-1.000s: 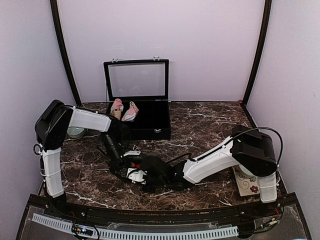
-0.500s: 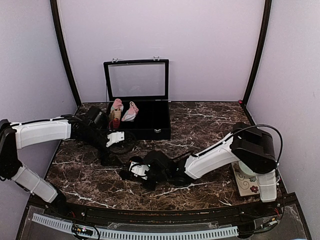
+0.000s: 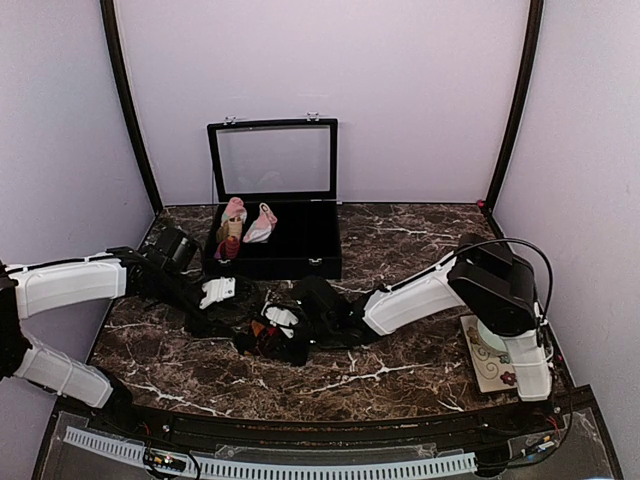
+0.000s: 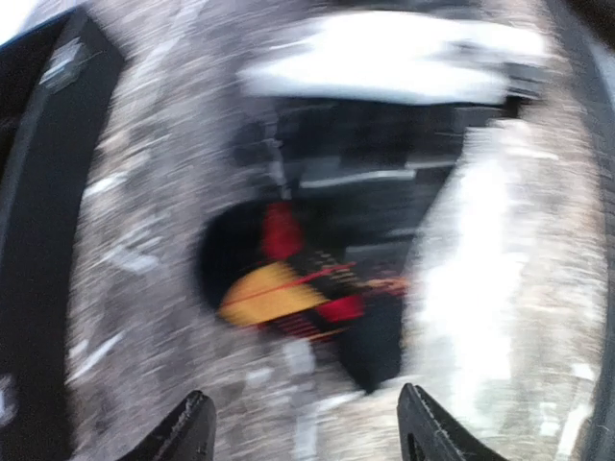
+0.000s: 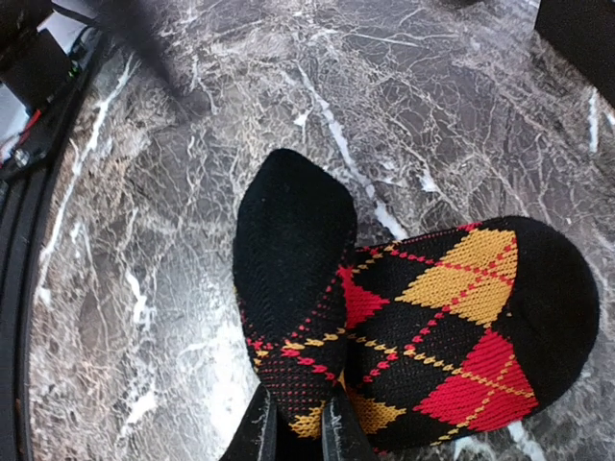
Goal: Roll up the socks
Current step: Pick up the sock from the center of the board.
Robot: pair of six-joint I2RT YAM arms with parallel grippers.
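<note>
Right jaws: closed on the black argyle sock [image 5: 432,336]. Fingers [image 5: 258,432] nearly together at 6 o'clock of the right wrist view, pinching a fold of the patterned edge between them.

Left jaws: open. Fingertips [image 4: 192,434] well apart at the bottom of the blurred left wrist view, with nothing between them; pointed at the argyle sock ahead at 12 o'clock, apart from the tips.

Black argyle sock: lies on the dark marble surface [image 3: 420,250], at about 8 o'clock from its centre in the top view, between the two wrists. Folded, a plain black end laid over the red, orange and yellow diamonds.

Left arm [image 3: 70,282]: comes in from 9 o'clock, low over the surface.

Right arm [image 3: 410,300]: reaches in from 3 o'clock.

Black case [image 3: 300,262]: stands at 12 o'clock of the argyle sock, toward the back of the surface, lid upright and open.

Pink sock [image 3: 263,224]: sits inside the case at its left end, just at 3 o'clock of an upright pink-topped roll [image 3: 232,228]; pattern too small to make out.

Patterned cloth [image 3: 495,372]: lies at 4 o'clock on the surface, beside the right arm's base.
</note>
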